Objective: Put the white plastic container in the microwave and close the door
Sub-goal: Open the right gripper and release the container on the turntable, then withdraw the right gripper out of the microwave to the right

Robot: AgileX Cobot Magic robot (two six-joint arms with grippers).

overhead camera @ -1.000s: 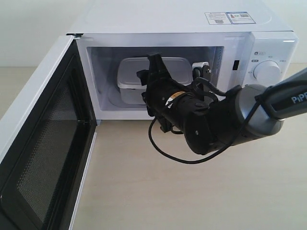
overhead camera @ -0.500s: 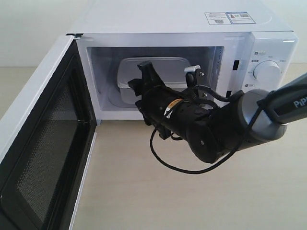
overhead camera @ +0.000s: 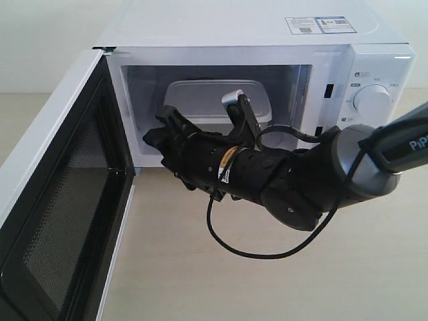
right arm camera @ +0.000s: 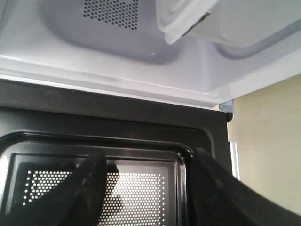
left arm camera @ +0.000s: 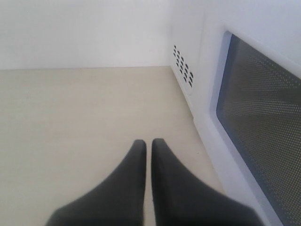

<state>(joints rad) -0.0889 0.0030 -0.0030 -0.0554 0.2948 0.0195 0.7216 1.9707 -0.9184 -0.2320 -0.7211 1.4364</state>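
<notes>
The white plastic container (overhead camera: 214, 99) sits inside the microwave (overhead camera: 267, 33), on its floor, with nothing holding it; its corner shows as the container (right arm camera: 221, 21) in the right wrist view. The door (overhead camera: 60, 200) hangs wide open at the left. My right gripper (overhead camera: 199, 120) is open and empty, just outside the cavity mouth, pointing left at the door. In its own view the right gripper (right arm camera: 148, 162) faces the door's black mesh inner face (right arm camera: 122, 193). My left gripper (left arm camera: 148, 143) is shut on nothing, low over the table beside the door's outer window (left arm camera: 263, 127).
The pale wooden table (overhead camera: 267, 267) spreads in front of the microwave. A black cable (overhead camera: 227, 244) loops under my right arm. The dial panel (overhead camera: 374, 100) is at the right. The microwave's vented side wall (left arm camera: 182, 70) stands ahead of the left gripper.
My right gripper has drawn out of the cavity and swung left toward the open door, staying open. The container has stayed inside.
</notes>
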